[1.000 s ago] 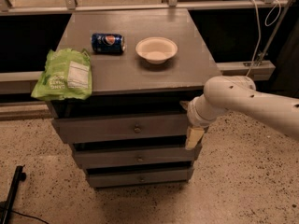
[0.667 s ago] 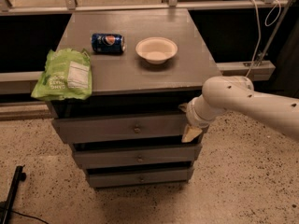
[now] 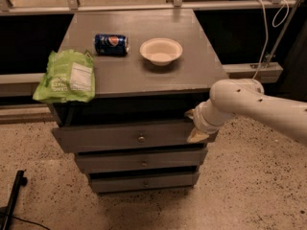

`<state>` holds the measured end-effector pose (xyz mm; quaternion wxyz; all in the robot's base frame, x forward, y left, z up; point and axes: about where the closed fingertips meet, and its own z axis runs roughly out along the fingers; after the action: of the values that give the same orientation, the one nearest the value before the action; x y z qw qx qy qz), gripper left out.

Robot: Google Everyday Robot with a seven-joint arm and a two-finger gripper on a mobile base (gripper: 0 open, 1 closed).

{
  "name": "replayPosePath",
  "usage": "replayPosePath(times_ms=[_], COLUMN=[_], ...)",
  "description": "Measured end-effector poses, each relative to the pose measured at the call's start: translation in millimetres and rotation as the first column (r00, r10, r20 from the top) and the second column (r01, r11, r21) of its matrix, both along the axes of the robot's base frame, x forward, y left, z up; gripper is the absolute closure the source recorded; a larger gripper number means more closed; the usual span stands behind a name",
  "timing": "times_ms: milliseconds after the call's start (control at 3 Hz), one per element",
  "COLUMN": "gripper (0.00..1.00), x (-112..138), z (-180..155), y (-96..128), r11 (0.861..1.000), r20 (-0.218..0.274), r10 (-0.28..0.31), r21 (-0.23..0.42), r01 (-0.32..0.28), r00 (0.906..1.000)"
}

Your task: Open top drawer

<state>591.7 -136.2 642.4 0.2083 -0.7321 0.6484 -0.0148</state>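
Observation:
The top drawer (image 3: 110, 137) is the widest grey front under the tabletop, with a small round metal knob (image 3: 141, 138) at its centre. It stands out a little from the cabinet, with a dark gap above it. My gripper (image 3: 194, 126), at the end of the white arm (image 3: 249, 102), is at the drawer's right end, well right of the knob and against the front panel. Two narrower drawers (image 3: 141, 163) sit below it.
On the grey cabinet top (image 3: 201, 66) lie a green chip bag (image 3: 67, 76) overhanging the front left edge, a blue soda can (image 3: 111, 44) on its side and a white bowl (image 3: 161, 50). A railing with cables (image 3: 266, 28) runs behind. A black stand (image 3: 12, 200) is on the speckled floor at the lower left.
The top drawer's front has come slightly forward, out of the cabinet. My gripper has shifted a little at the drawer's right end. The things on top have not moved.

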Motion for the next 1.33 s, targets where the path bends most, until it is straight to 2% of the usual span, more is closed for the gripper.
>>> replayPosePath(times_ms=[333,667,1000,1333], gripper=[0.38,0.15,0.00,0.00], x=[-5.3,-5.3,-5.3,-5.4], z=[7.0,7.0,7.0,6.9], y=[-0.2,-0.2,-0.2,-0.2], r11=[1.000,1.000,1.000,1.000], r20=[0.005,0.005,0.005,0.004], r10=[0.003,0.003,0.003,0.003], r21=[0.000,0.000,0.000,0.000], r01=[-0.003,-0.003,-0.003,-0.003], r00=[1.0000,1.0000,1.0000,1.0000])
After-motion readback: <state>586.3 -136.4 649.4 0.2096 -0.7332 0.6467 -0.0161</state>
